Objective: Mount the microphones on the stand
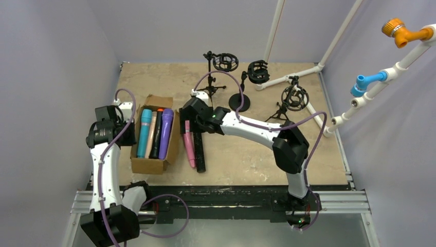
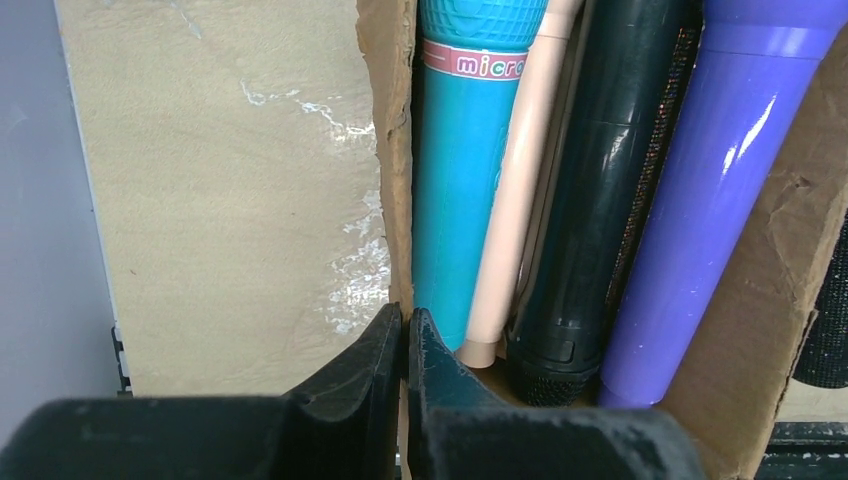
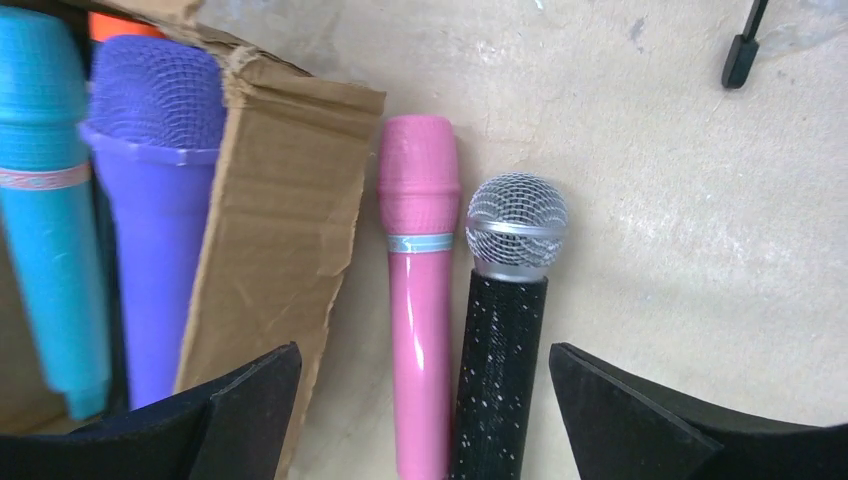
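A cardboard box (image 1: pixel 154 165) holds the teal (image 1: pixel 144 128), peach (image 1: pixel 152 135), black (image 1: pixel 157 138) and purple (image 1: pixel 165 133) microphones. My left gripper (image 1: pixel 131 131) is shut on the box's left wall (image 2: pixel 390 100), with the fingertips (image 2: pixel 405 325) pinching the cardboard next to the teal microphone (image 2: pixel 460 180). A pink microphone (image 1: pixel 189 145) and a black glitter one with a silver grille (image 1: pixel 199 154) lie side by side on the table. My right gripper (image 1: pixel 191 117) hovers open over them, its jaws (image 3: pixel 425 400) wide on either side of the pink (image 3: pixel 420 300) and black glitter (image 3: pixel 500 350) handles. Three black shock-mount stands (image 1: pixel 224 62) (image 1: pixel 257 72) (image 1: pixel 294 98) stand at the back.
A white pipe frame (image 1: pixel 308 77) runs along the back right, with orange (image 1: pixel 398 32) and blue (image 1: pixel 366 81) fittings on the right. The box's right flap (image 3: pixel 280 220) lies close to the pink microphone. A stand foot (image 3: pixel 740 55) shows beyond the microphones.
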Robot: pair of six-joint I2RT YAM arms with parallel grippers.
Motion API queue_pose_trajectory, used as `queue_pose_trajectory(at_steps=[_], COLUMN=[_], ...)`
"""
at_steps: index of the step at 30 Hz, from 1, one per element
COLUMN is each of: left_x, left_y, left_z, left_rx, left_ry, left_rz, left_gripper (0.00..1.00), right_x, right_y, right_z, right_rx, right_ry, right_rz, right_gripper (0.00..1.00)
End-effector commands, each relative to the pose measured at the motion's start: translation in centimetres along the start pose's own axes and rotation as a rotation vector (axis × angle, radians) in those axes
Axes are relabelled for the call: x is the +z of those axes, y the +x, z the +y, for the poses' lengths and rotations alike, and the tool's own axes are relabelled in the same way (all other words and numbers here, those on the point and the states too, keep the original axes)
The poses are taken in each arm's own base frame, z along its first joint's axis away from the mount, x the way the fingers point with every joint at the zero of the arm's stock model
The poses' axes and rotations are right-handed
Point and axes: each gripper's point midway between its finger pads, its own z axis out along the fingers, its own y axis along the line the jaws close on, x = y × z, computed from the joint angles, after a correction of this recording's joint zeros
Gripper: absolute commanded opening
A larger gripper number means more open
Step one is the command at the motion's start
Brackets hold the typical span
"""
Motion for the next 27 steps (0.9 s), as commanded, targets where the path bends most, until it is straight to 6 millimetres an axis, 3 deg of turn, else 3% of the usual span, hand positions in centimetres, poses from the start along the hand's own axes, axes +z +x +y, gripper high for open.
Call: queue_pose_trajectory(at_steps=[1, 9, 14, 22, 24, 27], left_x=[0.7, 2.1, 2.7, 4.1, 4.3, 4.4], left_y=[-1.2, -1.4, -2.7, -4.1, -3.9, -3.7], left_z=[0.4, 0.9, 1.6, 2.3, 2.1, 1.8], left_rx=[0.028, 0.047, 0.049, 0.041, 0.04, 0.035], left_ry=[-0.001, 0.005, -0.014, -0.008, 0.007, 0.025], left_rz=[-0.033, 0.006, 0.004, 0.013, 0.019, 0.026], left_gripper=[0.08, 0.55, 0.61, 0.4, 0.28, 0.0], right_x=[-2.1, -2.7, -3.0, -2.3, -2.1, -1.7], right_y=[-0.4, 0.9, 3.1, 6.9, 7.0, 6.9], right_z=[-0.5, -1.9, -1.8, -0.3, 0.1, 0.9], right_rx=[0.004, -0.006, -0.002, -0.011, -0.004, 0.001], right_ry=[0.001, 0.019, -0.034, -0.088, -0.101, -0.124], right_rz=[-0.009, 0.017, 0.054, 0.124, 0.126, 0.128], right_gripper=[0.99, 0.95, 0.86, 0.79, 0.77, 0.75])
